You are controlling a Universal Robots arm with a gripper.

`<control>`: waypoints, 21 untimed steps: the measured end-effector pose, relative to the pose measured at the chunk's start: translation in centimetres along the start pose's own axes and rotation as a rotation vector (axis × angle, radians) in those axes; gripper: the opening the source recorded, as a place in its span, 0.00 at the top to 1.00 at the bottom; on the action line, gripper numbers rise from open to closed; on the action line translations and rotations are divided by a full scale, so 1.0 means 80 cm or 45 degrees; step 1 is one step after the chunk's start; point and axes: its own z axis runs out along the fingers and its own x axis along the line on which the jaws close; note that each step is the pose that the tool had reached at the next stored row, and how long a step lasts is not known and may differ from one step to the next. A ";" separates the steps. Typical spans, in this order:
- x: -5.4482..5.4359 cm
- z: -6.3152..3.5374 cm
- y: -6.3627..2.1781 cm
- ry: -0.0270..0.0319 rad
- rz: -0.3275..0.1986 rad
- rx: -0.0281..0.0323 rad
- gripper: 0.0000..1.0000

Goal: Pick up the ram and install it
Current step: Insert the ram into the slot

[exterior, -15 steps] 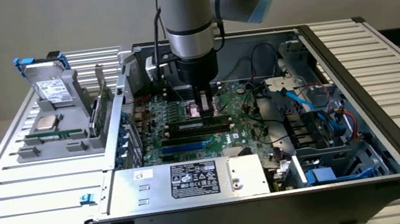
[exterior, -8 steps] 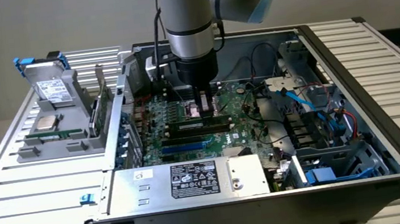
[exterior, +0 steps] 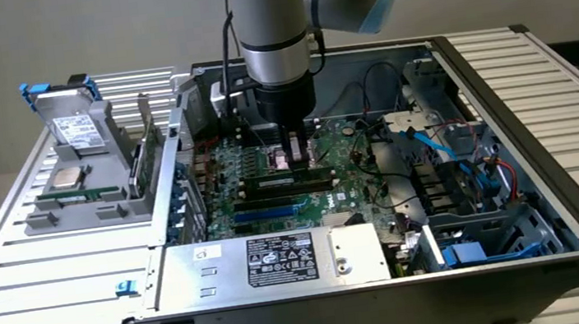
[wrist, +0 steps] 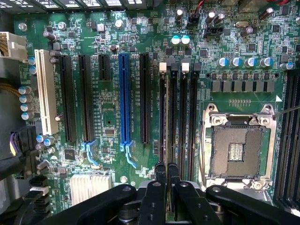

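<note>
My gripper (exterior: 297, 159) hangs straight down inside the open computer case, over the green motherboard (wrist: 112, 117). Its two black fingertips (wrist: 161, 171) stand close together and shut, and I see a thin memory stick held between them. They point at the near end of the row of long black memory slots (wrist: 178, 117), beside the empty processor socket (wrist: 236, 150). I cannot tell whether a stick sits in any of these slots. Another long green memory stick lies in the grey holder at the exterior view's left.
The grey holder (exterior: 85, 208) also carries a square silver chip (exterior: 70, 175) and a grey drive with blue tabs (exterior: 75, 122). The case walls (exterior: 506, 127), cables (exterior: 432, 153), a drive cage (exterior: 477, 247) and the power supply (exterior: 279, 263) surround the board.
</note>
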 end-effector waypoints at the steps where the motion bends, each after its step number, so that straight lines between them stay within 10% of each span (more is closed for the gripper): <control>1: 0.000 0.000 0.000 0.0004 0.003 -0.0002 0.86; 21: 0.004 0.001 0.001 0.0008 0.011 0.0010 0.86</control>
